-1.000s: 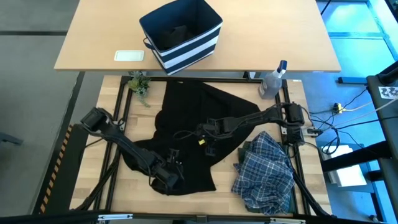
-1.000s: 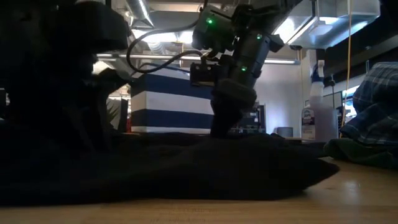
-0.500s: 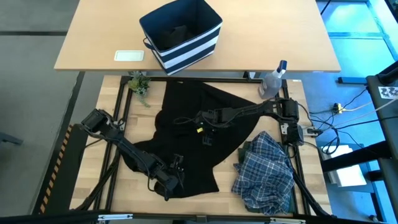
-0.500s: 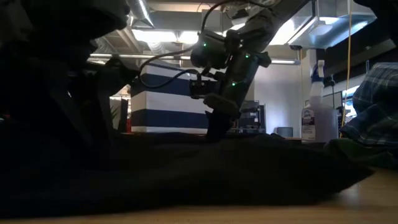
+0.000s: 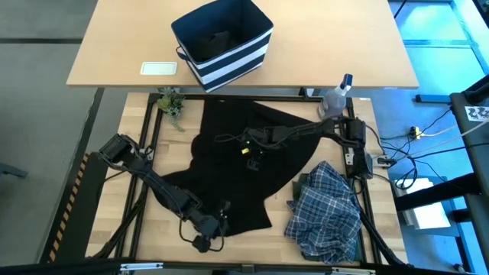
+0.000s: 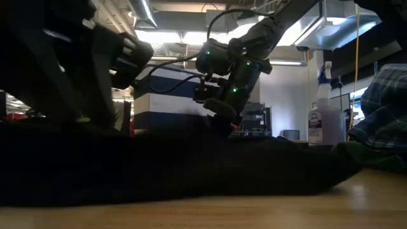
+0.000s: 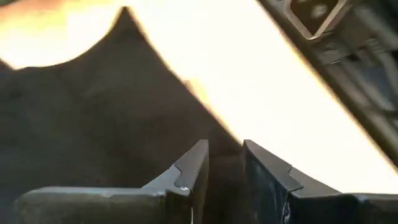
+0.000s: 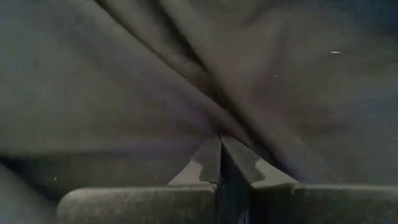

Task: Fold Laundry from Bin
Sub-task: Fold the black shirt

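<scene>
A black garment (image 5: 244, 172) lies spread over the middle of the table. My left gripper (image 5: 218, 228) stands at its near edge, close to the table's near side, its fingers a narrow gap apart with dark cloth between them (image 7: 224, 155). My right gripper (image 5: 238, 143) reaches in from the right and is shut on the garment's far middle (image 8: 221, 140). A blue-and-white plaid shirt (image 5: 328, 208) lies crumpled at the near right, with olive-green cloth (image 5: 345, 248) under its near end. The striped navy bin (image 5: 223, 40) stands on the far table. My left gripper has the black garment's near edge (image 7: 214, 134) between its two fingers, coming at it slanting down from the table's left. One layer or several, I cannot tell. The rest of the garment lies on the table. My right gripper pinches a small fold of the black garment (image 8: 219, 127) between its shut fingertips, pointing steeply down from above. Creases run toward the fingertips. The cloth around them lies on the table.
A clear spray bottle (image 5: 334, 99) stands at the table's far right corner and a small plant (image 5: 172, 103) at the far left. A white flat object (image 5: 159, 68) lies on the far table beside the bin. Bare wood shows at the near left.
My left gripper has gone toward the table's near side and tipped, and the garment's near edge has shifted right with it. My right gripper has slid toward the table's far side, staying shut.
</scene>
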Motion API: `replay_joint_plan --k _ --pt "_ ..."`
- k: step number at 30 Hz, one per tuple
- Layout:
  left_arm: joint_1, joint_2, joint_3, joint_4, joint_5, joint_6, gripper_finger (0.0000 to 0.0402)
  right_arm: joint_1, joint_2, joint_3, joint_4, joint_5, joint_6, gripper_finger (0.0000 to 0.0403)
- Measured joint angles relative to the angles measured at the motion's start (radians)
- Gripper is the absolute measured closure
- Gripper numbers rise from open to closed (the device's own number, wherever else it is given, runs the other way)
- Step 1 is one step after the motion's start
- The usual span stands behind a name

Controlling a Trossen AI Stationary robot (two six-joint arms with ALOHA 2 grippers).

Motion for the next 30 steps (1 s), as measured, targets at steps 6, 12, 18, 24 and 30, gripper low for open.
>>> replay_joint_plan --k 6,12,18,24,30 --pt "-0.01 0.0 0.0 0.016 0.053 0.0 0.0308 -0.043 0.0 0.0 0.0 0.003 0.0 0.0398" --pt "-0.01 -0.053 0.001 -0.074 0.005 -0.006 0.0308 -0.054 -0.006 0.0 -0.017 -0.002 -0.001 0.0398" --pt "-0.017 -0.2 0.001 -0.271 -0.19 -0.026 0.0308 -0.02 -0.09 -0.005 -0.073 0.002 -0.038 0.0398" --pt "-0.021 -0.288 -0.026 -0.38 -0.29 -0.076 0.0308 0.022 -0.178 -0.003 -0.098 -0.002 -0.057 0.0397" --pt "-0.019 -0.311 -0.127 -0.359 -0.388 -0.145 0.0308 0.162 -0.175 -0.003 0.007 -0.105 -0.08 0.0351"
